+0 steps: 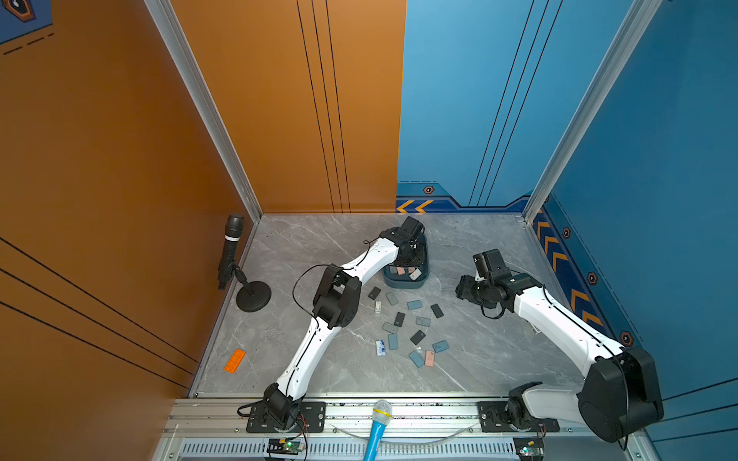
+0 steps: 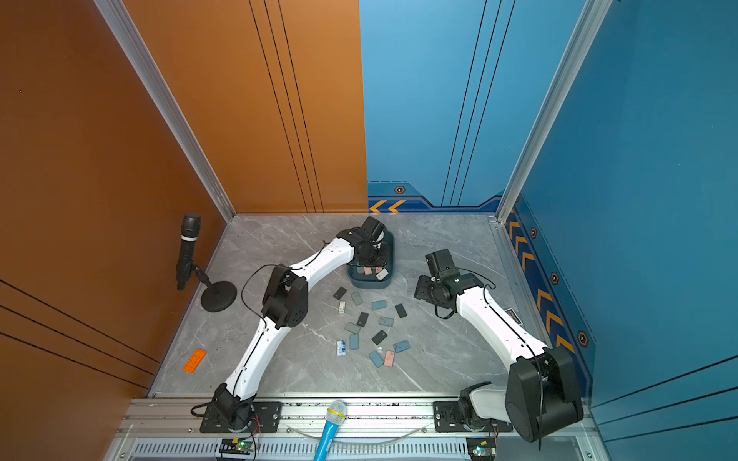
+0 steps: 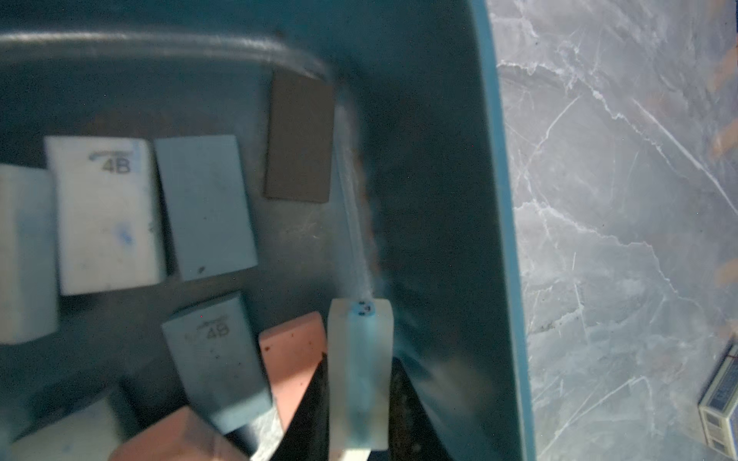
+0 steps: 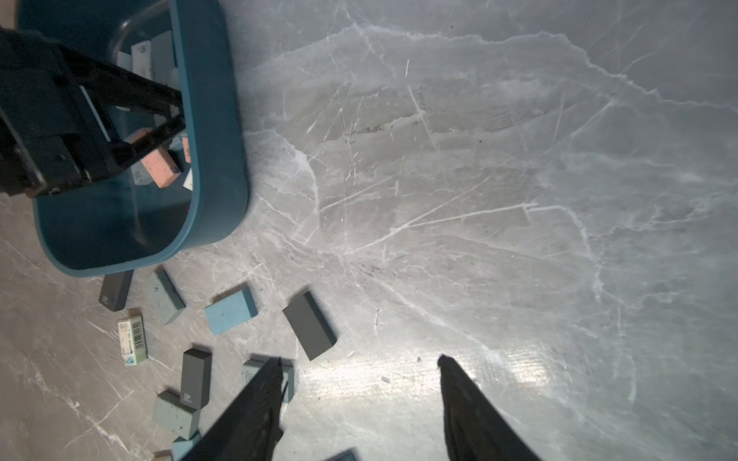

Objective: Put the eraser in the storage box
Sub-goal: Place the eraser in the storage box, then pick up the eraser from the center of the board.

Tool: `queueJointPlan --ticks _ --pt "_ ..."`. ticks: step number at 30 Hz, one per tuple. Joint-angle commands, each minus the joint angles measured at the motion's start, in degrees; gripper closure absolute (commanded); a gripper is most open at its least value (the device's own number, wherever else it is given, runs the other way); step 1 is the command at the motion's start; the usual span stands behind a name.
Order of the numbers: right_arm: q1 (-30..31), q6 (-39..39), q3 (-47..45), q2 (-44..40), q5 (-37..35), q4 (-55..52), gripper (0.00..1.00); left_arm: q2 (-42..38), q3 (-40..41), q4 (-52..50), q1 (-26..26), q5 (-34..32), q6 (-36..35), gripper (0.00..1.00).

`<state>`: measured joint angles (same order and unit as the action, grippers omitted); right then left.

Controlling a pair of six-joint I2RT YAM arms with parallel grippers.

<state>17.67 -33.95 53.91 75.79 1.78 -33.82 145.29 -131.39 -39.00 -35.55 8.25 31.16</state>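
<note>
While the left tool (image 3: 358, 383) grips a clear eraser (image 3: 358, 343) inside the box (image 3: 431, 179), drop pending | done: several other erasers (image 3: 106, 215) in it | to do: many loose erasers (image 1: 414, 305) on the table (image 4: 519, 199) beside the box | right tool (image 4: 358, 358): open, empty, beside the box

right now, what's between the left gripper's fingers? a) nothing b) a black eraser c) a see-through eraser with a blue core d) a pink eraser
c: in the left wrist view the left gripper grips a translucent eraser with a blue core, down inside the storage box.
</note>
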Motion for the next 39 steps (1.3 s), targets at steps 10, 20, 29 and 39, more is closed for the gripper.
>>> queueJointPlan --ticks 10,20,29,39 --pt "1.3 -1.2 -0.5 1.1 1.8 0.9 0.37 -4.2 -0.3 -0.9 0.6 1.0 0.6 0.6" --pt "6.9 -1.7 -2.1 4.8 2.5 3.3 0.37 -17.9 11.6 -0.8 0.2 -2.5 -3.8 0.6" --pt "9.3 0.2 -0.9 13.5 2.3 5.0 0.37 -32.4 26.6 -0.7 -1.1 -8.0 -7.0 0.6" --pt "11.0 1.3 1.8 19.2 0.3 5.3 0.37 -44.0 42.5 0.2 -3.3 -10.6 -5.4 0.6"
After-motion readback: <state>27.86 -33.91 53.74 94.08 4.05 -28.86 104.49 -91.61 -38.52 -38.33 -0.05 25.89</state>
